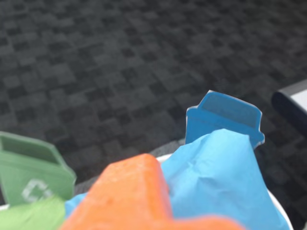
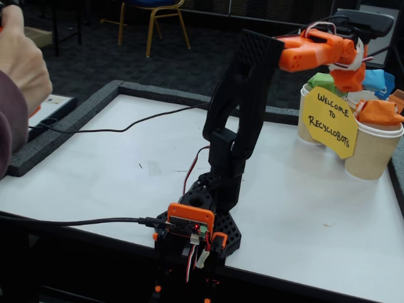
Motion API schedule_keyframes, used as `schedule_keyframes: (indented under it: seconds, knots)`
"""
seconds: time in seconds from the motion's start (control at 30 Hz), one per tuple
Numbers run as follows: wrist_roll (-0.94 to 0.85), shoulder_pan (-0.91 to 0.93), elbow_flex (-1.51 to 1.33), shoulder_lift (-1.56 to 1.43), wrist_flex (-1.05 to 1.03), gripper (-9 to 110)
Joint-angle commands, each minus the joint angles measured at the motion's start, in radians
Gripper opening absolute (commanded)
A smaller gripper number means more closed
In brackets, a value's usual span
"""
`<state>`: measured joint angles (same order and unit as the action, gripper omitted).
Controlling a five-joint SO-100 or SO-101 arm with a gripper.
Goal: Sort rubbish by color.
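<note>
A light blue lump of rubbish [image 1: 216,177] fills the wrist view's right, lying in a white cup whose rim [image 1: 284,214] shows beneath it. An orange finger of my gripper [image 1: 139,196] lies against the lump, with blue showing on both sides. Whether the jaws hold it I cannot tell. A light green lump [image 1: 33,215] lies at the lower left. In the fixed view my gripper [image 2: 347,77] hangs over the paper cups at the table's right, between the green lump [image 2: 325,82] and the blue lump [image 2: 380,82]. An orange lump [image 2: 379,112] tops the nearest cup [image 2: 372,154].
A blue bin-shaped tag [image 1: 224,117] stands behind the blue lump and a green one [image 1: 31,175] at the left. A yellow "Welcome to Recyclobots" sign [image 2: 329,120] fronts the cups. A person's hand [image 2: 22,63] is at the far left. A black cable [image 2: 126,128] crosses the white table.
</note>
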<state>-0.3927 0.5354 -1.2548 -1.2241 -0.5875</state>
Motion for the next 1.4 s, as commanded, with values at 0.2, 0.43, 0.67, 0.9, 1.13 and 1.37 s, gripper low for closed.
schedule_keyframes:
  seconds: [0.2,0.43,0.67,0.9,1.13,1.37]
  knots:
    - [0.006,0.066,0.199,-0.011,0.077,5]
    - [0.006,0.074,0.201,-0.017,0.046,8]
    - [0.006,0.074,0.19,-0.051,0.011,14]
    - [0.008,0.074,-0.005,-0.19,0.075,13]
    - [0.008,0.064,-0.241,-0.419,0.129,12]
    - [0.008,0.058,-0.293,-0.495,0.129,17]
